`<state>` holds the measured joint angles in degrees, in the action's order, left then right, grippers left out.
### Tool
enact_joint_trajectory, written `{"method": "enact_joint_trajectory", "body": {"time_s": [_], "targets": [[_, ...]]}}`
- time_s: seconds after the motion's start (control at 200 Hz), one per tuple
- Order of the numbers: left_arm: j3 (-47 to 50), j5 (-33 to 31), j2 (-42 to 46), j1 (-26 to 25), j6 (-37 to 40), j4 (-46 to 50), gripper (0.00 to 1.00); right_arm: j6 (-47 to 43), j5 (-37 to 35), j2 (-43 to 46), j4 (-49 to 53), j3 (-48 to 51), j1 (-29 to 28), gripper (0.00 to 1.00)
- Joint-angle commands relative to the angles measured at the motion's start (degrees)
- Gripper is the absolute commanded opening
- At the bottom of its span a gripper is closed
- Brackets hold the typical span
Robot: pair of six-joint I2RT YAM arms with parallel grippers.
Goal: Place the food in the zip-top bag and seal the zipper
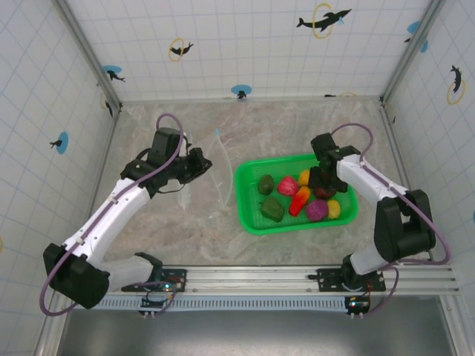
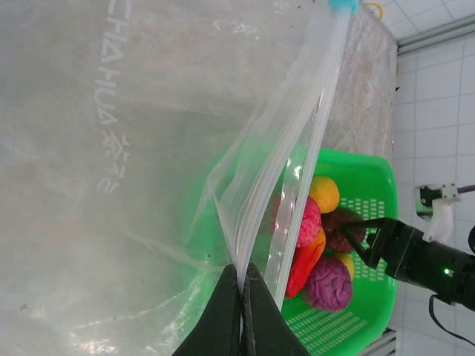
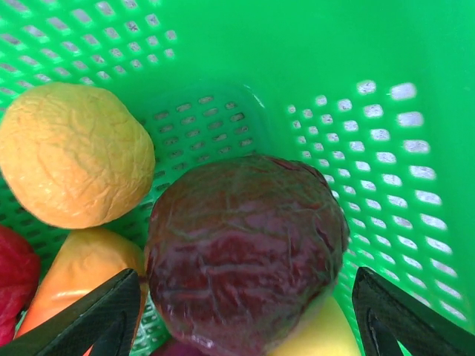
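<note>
My left gripper (image 2: 240, 280) is shut on a fold of the zip-top bag (image 2: 111, 148), a clear crinkly pouch held up beside the basket. The zipper (image 2: 320, 122) runs along the bag's rim to a pale-blue end piece (image 2: 343, 4). In the top view the left gripper (image 1: 199, 165) holds the bag (image 1: 206, 189) left of the green basket (image 1: 297, 227). The food lies in the basket (image 3: 334, 74). My right gripper (image 3: 245, 288) stands open down inside it, straddling a maroon piece (image 3: 245, 245) without closing on it.
Around the maroon piece lie a yellow-orange piece (image 3: 74, 152), an orange one (image 3: 82, 267) and a yellow one (image 3: 319, 334). Two green pieces (image 1: 266, 184), a red one (image 1: 288, 185) and a purple one (image 1: 317, 210) fill the basket's left and middle. Tiled walls enclose the marble table (image 1: 163, 230).
</note>
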<state>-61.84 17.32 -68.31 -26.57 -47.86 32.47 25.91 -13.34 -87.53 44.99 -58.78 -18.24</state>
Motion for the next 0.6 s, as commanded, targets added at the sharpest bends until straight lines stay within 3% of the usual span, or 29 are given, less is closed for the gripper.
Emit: {"method": "enact_joint_trajectory", "body": {"time_s": [0.0, 0.485, 0.595], "targets": [[0.1, 0.6, -0.5, 0.3, 0.9, -0.8, 0.0, -0.8, 1.6, -1.7, -2.5, 1.2, 1.6, 0.77], [-0.8, 1.2, -2.9, 0.3, 1.3, -1.7, 0.0, -0.5, 10.6, -5.9, -9.5, 4.1, 1.9, 0.81], [-1.6, 1.0, -3.2, 0.3, 1.4, -1.4, 0.0, -0.1, 9.5, -5.4, -9.7, 4.0, 1.9, 0.7]]}}
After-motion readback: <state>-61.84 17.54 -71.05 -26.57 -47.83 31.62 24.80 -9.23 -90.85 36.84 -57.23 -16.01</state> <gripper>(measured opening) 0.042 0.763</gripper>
